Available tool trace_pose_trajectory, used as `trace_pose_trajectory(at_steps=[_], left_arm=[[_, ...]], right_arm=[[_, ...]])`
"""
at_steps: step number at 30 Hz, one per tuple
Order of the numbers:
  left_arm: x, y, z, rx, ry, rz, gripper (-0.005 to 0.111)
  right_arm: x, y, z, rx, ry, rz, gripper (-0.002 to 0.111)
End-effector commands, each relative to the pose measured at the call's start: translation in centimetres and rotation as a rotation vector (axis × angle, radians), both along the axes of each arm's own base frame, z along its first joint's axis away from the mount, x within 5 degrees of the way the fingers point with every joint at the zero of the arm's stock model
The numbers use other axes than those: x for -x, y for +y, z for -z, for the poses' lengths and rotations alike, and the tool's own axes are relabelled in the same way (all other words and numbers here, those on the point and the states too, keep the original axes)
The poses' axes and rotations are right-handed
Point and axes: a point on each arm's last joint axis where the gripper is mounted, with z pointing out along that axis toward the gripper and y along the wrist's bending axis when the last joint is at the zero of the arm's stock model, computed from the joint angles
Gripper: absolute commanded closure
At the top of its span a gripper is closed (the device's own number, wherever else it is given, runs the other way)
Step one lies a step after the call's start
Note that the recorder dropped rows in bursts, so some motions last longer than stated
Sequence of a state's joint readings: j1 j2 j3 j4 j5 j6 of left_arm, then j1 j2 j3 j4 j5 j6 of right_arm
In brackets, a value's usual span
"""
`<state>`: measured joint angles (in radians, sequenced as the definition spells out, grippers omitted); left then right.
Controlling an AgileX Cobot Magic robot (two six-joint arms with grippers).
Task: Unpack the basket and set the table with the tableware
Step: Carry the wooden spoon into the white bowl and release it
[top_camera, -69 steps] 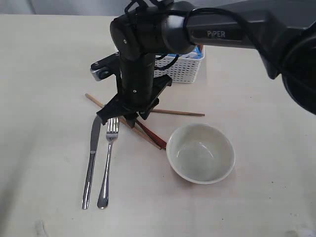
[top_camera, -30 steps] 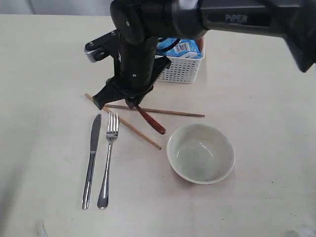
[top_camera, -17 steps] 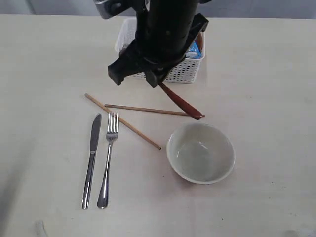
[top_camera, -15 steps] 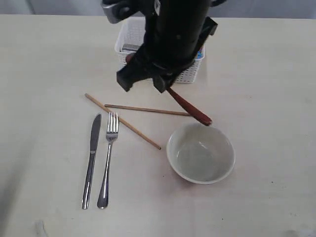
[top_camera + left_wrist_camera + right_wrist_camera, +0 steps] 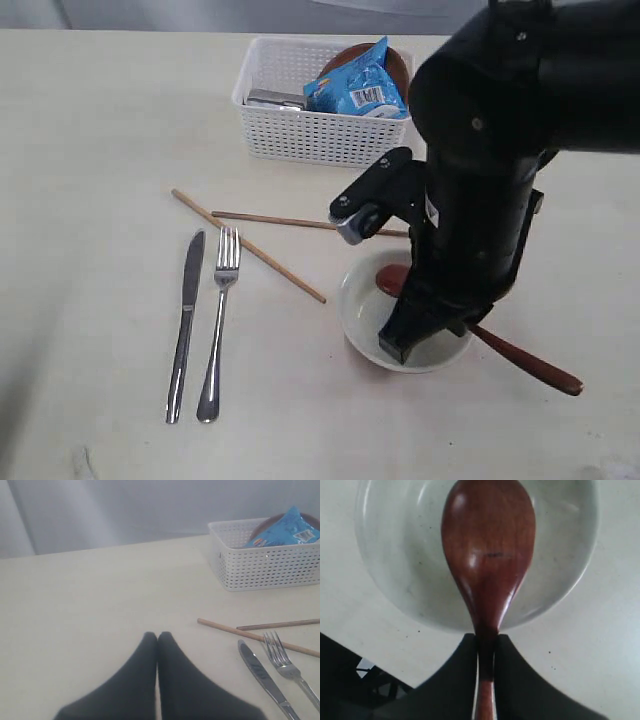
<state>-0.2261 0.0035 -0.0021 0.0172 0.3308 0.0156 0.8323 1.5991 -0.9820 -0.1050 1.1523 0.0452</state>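
Straight down: right pincer (image 5: 486,641) over bowl (image 5: 395,565), pinching spoon (image 5: 488,545).

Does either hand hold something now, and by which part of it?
The right hand grips the wooden spoon by its handle, just behind the head, over the bowl. The left hand is shut and empty.

On the table (image 5: 100,150), the basket (image 5: 310,135) sits at the far middle. In it a cup (image 5: 275,98) lies to the left, and a chips packet (image 5: 358,90) leans against a plate (image 5: 350,55) to the right. Nearer than the basket lie two chopsticks (image 5: 250,248), angled apart and nearly meeting at their left ends. At the near left, the knife (image 5: 184,325) lies just left of the fork (image 5: 218,325). Right of them sits the bowl (image 5: 355,300). The spoon's (image 5: 530,362) head is over the bowl, and its handle reaches out to the near right.
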Motion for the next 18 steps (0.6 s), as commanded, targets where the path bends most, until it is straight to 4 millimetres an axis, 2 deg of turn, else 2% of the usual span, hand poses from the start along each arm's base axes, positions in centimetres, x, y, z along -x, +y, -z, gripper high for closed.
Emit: trace_pose_trajectory(at_steps=[1, 8, 18], left_arm=[[0.00, -0.02, -0.05, 0.001, -0.013, 0.004, 0.106], [0.00, -0.02, -0.05, 0.001, -0.013, 0.004, 0.106], [0.00, -0.02, -0.05, 0.001, -0.013, 0.004, 0.106]], right_arm=[[-0.14, -0.19, 0.66, -0.037, -0.051, -0.022, 0.109], [-0.53, 0.38, 0.72, -0.101, -0.096, -0.027, 0.108], [-0.48, 0.16, 0.71, -0.077, -0.090, -0.033, 0.108]])
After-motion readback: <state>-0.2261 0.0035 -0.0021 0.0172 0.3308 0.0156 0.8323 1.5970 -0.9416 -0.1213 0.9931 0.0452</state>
